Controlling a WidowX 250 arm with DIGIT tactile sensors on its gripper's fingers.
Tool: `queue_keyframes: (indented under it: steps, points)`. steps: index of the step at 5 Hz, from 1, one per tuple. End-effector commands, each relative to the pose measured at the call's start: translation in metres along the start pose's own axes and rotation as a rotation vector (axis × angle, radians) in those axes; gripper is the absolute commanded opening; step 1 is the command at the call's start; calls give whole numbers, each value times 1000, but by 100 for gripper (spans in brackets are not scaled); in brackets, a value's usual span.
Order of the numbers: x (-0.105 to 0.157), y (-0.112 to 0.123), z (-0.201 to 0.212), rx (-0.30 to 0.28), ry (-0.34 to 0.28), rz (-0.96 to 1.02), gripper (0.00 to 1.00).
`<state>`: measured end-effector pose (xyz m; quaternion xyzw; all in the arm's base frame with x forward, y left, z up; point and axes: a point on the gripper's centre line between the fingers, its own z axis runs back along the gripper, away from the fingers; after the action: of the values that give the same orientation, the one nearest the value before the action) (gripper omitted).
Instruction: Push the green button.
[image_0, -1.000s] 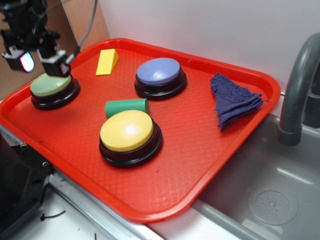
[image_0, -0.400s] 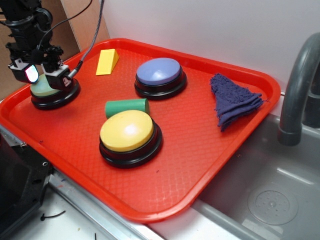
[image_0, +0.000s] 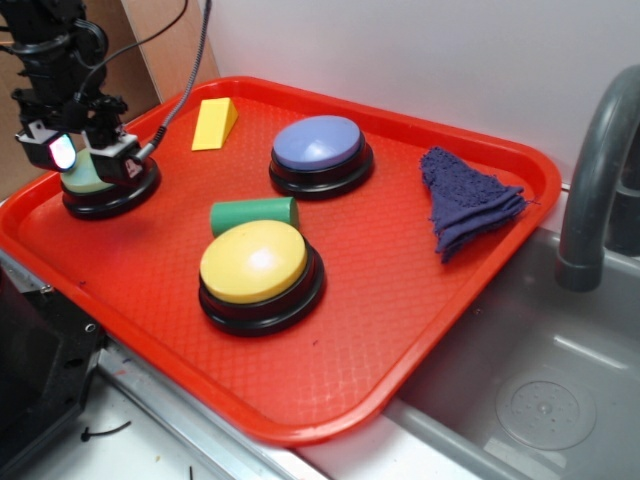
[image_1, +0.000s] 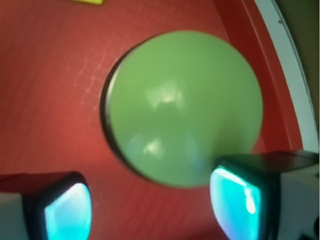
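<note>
The green button (image_0: 88, 178) is sitting at the far left of the red tray (image_0: 420, 300), and the gripper (image_0: 92, 158) is bearing down on its dome with the fingers spread apart, gripping nothing. In the wrist view one finger (image_1: 240, 200) is overlapping the dome's edge while the other is hanging over bare tray, so the push is landing off-centre. A fingertip could be slipping down the curved side, tipping or nudging the button instead of clicking it, or jamming against the tray's raised rim close by
</note>
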<state>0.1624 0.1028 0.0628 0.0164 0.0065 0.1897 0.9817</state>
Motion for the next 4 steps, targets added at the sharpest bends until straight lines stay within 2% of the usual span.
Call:
queue_keyframes:
  steps: [1, 4]
  points:
    - [13, 6, 16, 13, -65, -8, 100]
    - [20, 3, -23, 7, -10, -45, 100]
